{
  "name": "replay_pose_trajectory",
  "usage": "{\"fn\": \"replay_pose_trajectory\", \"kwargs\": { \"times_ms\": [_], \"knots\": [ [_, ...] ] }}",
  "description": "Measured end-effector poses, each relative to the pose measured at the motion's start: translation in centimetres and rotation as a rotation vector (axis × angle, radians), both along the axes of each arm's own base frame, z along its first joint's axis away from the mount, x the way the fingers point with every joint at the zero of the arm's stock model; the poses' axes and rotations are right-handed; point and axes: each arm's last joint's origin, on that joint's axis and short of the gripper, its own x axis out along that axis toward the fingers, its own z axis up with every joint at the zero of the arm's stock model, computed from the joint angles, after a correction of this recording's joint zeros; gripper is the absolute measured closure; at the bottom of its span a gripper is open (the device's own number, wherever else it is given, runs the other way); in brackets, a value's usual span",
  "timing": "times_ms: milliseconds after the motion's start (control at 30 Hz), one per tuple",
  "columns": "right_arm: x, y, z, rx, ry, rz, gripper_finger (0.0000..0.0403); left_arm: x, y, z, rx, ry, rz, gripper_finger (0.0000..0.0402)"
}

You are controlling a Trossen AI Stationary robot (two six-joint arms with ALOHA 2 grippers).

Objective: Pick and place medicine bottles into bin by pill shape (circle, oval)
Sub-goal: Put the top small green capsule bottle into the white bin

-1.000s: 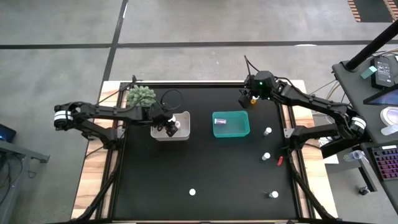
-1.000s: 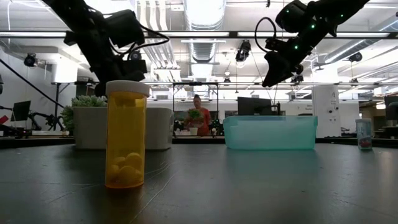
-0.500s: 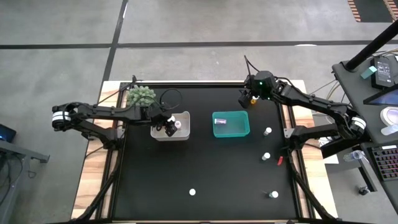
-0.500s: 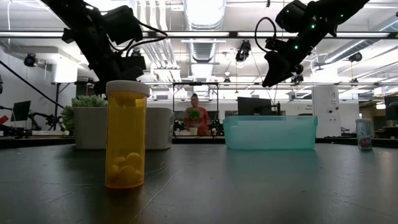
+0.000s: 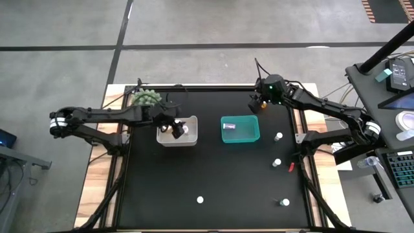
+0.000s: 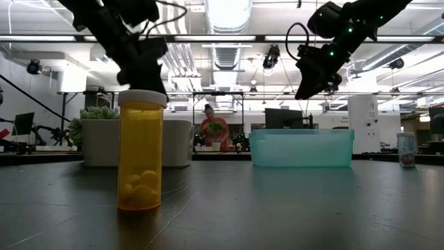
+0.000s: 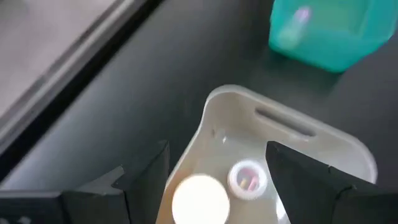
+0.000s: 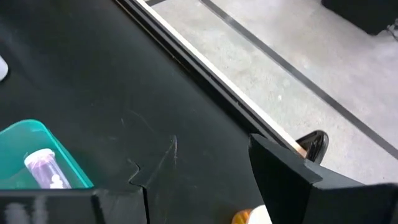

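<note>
My left gripper (image 5: pixel 173 127) hangs open and empty over the white bin (image 5: pixel 192 138). Two bottles stand in the bin, one white-capped (image 7: pixel 199 198) and one clear (image 7: pixel 247 177). My right gripper (image 5: pixel 258 103) is raised beyond the far right corner of the teal bin (image 5: pixel 240 137). It is empty. One clear bottle (image 8: pixel 41 165) lies in the teal bin. An amber bottle (image 6: pixel 141 149) stands near the table's front, also seen in the high view (image 5: pixel 200 200). More bottles (image 5: pixel 279 136) (image 5: pixel 277 163) (image 5: pixel 284 202) stand on the right. My right gripper has an amber, white-capped bottle (image 8: pixel 249 216) below it, on the table. Only a sliver of the bottle shows at the edge of the right wrist view.
A spiky green plant (image 5: pixel 147 98) stands at the far left beside the white bin. The table's far edge with its rail (image 8: pixel 205 74) runs just beyond my right gripper. A person (image 6: pixel 210 128) stands in the room behind the table.
My left gripper has risen above the white bin and drawn back a little toward the table's left and far side. My right arm has kept still.
</note>
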Motion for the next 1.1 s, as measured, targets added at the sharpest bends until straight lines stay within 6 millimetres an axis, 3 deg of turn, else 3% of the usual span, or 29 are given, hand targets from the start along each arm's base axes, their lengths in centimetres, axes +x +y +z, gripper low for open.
{"fn": "replay_pose_trajectory", "kwargs": {
  "times_ms": [500,767,900,1100],
  "knots": [
    [-0.2,1.2,-0.8,0.115,0.054,-0.022,0.0209,-0.9,-0.5,3.9,0.098,-0.187,-0.168,0.0149],
    [-0.2,1.4,-1.0,0.131,0.074,-0.018,0.0209,-1.0,-0.5,5.5,0.253,-0.251,-0.273,0.0149],
    [-0.3,1.0,-0.6,0.116,0.060,-0.028,0.0209,-0.9,0.2,6.2,0.359,-0.259,-0.295,0.0149],
    [-0.8,-0.7,1.7,0.074,-0.003,-0.098,0.0209,-1.4,2.5,7.3,0.506,-0.285,-0.233,0.0149]
  ]
}}
